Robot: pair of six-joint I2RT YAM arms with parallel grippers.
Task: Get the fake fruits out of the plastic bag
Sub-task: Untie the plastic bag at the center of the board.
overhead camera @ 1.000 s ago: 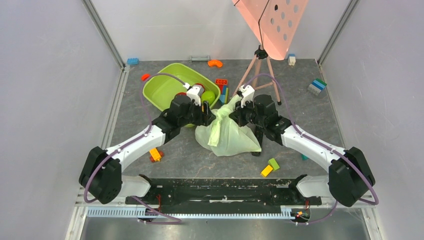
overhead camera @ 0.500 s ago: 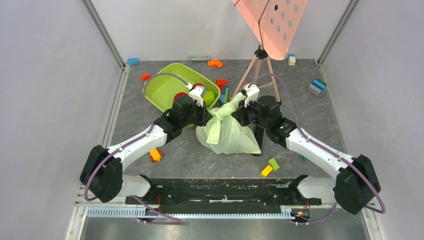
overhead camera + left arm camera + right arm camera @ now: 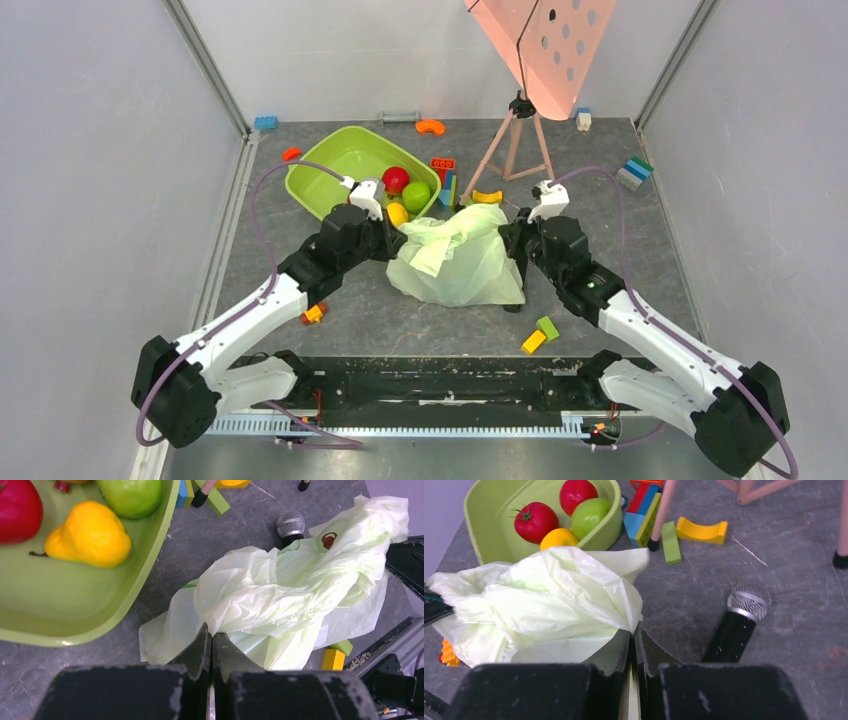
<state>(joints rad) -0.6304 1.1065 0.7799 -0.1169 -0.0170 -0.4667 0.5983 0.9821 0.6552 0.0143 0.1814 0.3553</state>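
Grey marbled tabletop (image 3: 660, 240) ran between pale walls. Left of the middle in the overhead view sat a lime-green tub (image 3: 330, 168). It held a red tomato (image 3: 536, 520), a red apple (image 3: 576, 494), a yellow pear (image 3: 90, 535) and a round green fruit (image 3: 416, 195), all bunched at its right end.

Just below the tub, the left hand (image 3: 392, 238) met the left edge of the plastic bag (image 3: 455, 262). In the left wrist view its fingers (image 3: 200, 645) were clenched together, pinching a fold of the thin film. The bag lay in a crumpled heap at the middle of the frame, stretched between the two hands, with its pale-green folds piled upward. Nothing inside it could be made out through the film.

On the bag's right edge, the right hand (image 3: 507, 238) gripped it in the same manner. In the right wrist view its fingers (image 3: 623, 647) were pressed shut on a corner of the film.

To the right of that hand in the right wrist view, a black microphone (image 3: 739, 625) lay on the tabletop, apart from the bag. Above it were a yellow arch block (image 3: 701, 530) and the pink tripod legs (image 3: 500, 150).
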